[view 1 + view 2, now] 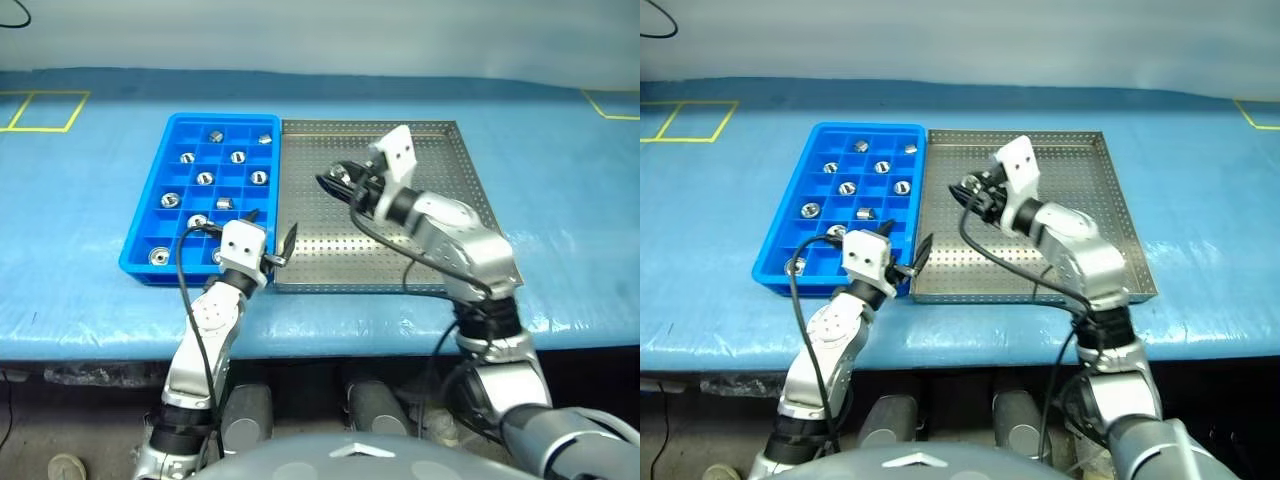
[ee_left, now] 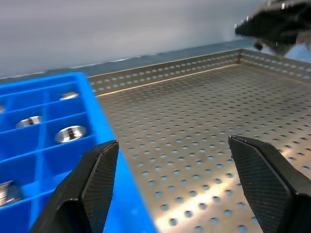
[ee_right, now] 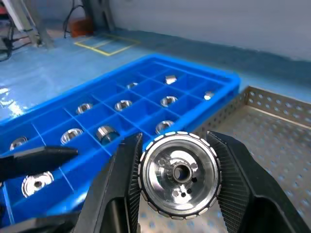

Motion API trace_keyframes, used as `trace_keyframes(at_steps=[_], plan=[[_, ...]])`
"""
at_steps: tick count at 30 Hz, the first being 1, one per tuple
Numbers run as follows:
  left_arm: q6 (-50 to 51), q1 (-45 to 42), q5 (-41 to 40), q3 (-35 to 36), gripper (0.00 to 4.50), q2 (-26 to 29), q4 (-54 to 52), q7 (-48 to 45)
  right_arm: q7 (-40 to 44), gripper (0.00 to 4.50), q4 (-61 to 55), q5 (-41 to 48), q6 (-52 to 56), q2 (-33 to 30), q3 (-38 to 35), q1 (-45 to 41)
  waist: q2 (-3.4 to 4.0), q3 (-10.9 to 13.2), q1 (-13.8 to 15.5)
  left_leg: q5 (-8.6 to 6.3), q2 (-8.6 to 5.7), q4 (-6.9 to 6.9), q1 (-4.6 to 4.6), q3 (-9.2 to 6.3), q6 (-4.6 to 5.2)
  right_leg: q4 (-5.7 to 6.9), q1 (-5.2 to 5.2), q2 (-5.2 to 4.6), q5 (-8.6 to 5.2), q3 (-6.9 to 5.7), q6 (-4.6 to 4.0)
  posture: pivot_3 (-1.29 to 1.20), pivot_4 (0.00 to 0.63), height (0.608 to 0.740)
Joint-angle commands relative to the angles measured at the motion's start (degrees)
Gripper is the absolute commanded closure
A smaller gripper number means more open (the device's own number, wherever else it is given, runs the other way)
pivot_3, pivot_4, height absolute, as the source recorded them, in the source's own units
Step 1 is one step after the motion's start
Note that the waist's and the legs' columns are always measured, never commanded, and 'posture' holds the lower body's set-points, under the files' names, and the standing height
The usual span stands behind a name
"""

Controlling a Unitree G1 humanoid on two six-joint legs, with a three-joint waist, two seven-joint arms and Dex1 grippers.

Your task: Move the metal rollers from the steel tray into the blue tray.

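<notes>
A long table under a blue cover [image 1: 90, 290] bears yellow tape outlines at its far corners. The square perforated steel tray [image 1: 440, 260] touches the bright blue gridded plastic tray [image 1: 145, 245], where shiny rollers [image 1: 205, 178] lie in separate cells. The right gripper [image 3: 177, 177], above the steel tray's bare floor, clamps one metal roller [image 3: 179, 175]. The left gripper [image 2: 175, 170] stands wide and empty over both trays' near seam.
</notes>
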Motion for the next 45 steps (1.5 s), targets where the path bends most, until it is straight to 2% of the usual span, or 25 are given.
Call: trace_keyframes(at_steps=[1,7,12,26,28,31,35,38,42,45], plan=[[0.28,2.64,0.78,0.88,0.54,-0.37,-5.56,2.13,0.64,2.78,8.15,-2.65,-5.12,2.37,2.89,-4.5,0.0,0.01,1.77,0.0,0.0,-0.02,-0.02,0.0,0.0,-0.02,-0.03,-0.01,-0.01,-0.02,-0.02,0.35,0.15,0.74],[0.83,7.93,2.22,0.48,0.54,-1.31,-9.83,5.35,-0.87,2.78,24.45,-6.6,-10.98,7.05,4.59,-10.74,-0.02,0.02,6.03,0.0,-0.02,-0.13,-0.09,0.0,-0.01,-0.05,-0.13,-0.03,-0.2,-0.07,-0.38,0.43,0.15,0.74],[1.26,9.74,2.84,0.95,0.54,-1.24,-10.82,6.11,-0.57,2.78,30.89,-8.93,-13.92,8.63,5.32,-12.48,-0.01,0.03,8.66,0.0,0.02,-0.17,-0.08,0.0,-0.02,-0.05,-0.17,-0.01,-0.25,-0.12,-0.44,0.45,0.15,0.74],[1.63,8.02,2.9,0.46,0.54,-0.72,-9.78,5.32,5.59,2.78,26.62,-12.82,-10.92,3.46,9.04,-8.29,0.01,0.02,10.38,0.0,0.02,-0.2,-0.11,0.03,-0.06,-0.06,-0.21,-0.02,-0.27,-0.13,-0.47,0.41,0.15,0.74],[1.95,7.56,2.94,0.49,0.54,-0.44,-9.69,4.94,5.7,2.05,25.56,-12.53,-10.38,3.11,8.53,-7.62,0.01,0.02,10.53,0.0,0.02,-0.19,-0.11,0.03,-0.05,-0.07,-0.2,-0.02,-0.27,-0.13,-0.47,0.4,0.15,0.74],[2.34,6.34,2.78,0.41,0.54,0.2,-9.45,4.15,5.66,1.19,22.59,-11.75,-10.9,2.88,7.56,-6.26,0.01,0.02,10.75,0.0,0.02,-0.17,-0.11,0.03,-0.06,-0.07,-0.19,-0.02,-0.28,-0.14,-0.47,0.37,0.15,0.74],[2.03,3.02,2.13,0.28,0.54,0.98,-7.26,2.4,4.21,1.19,16.06,-10.03,-12.92,2.11,4.52,-2.57,0.01,0.02,10.26,0.01,0.0,-0.11,-0.13,0.07,-0.08,-0.09,-0.19,-0.05,-0.27,-0.12,-0.46,0.27,0.15,0.74],[1.36,-1.71,0.92,0.15,0.54,1.7,-3.53,-0.39,1.69,1.19,6.48,-6.99,-12.46,1.56,-0.18,3.42,0.01,0.02,9.24,0.02,0.0,-0.11,-0.15,0.07,-0.09,-0.12,-0.19,-0.06,-0.27,-0.12,-0.45,0.15,0.15,0.74],[-0.64,-7.59,-1.14,0.75,0.54,2.3,2.25,-4.12,1.15,1.19,-6.72,-3.64,-11.51,-1.45,-4.59,14.16,0.02,0.01,5.75,0.0,-0.02,-0.11,-0.22,0.09,-0.09,-0.2,-0.17,-0.08,-0.25,-0.09,-0.42,0.0,0.15,0.74],[-2.56,-10.67,-2.62,0.78,0.54,2.76,6.46,-7.05,-2.62,1.19,-11.97,-5.16,-10.89,-3.68,-6.73,20.93,0.03,0.0,2.21,-0.02,-0.02,-0.11,-0.19,0.13,-0.07,-0.2,-0.15,-0.11,-0.25,-0.07,-0.42,-0.08,0.15,0.74]])
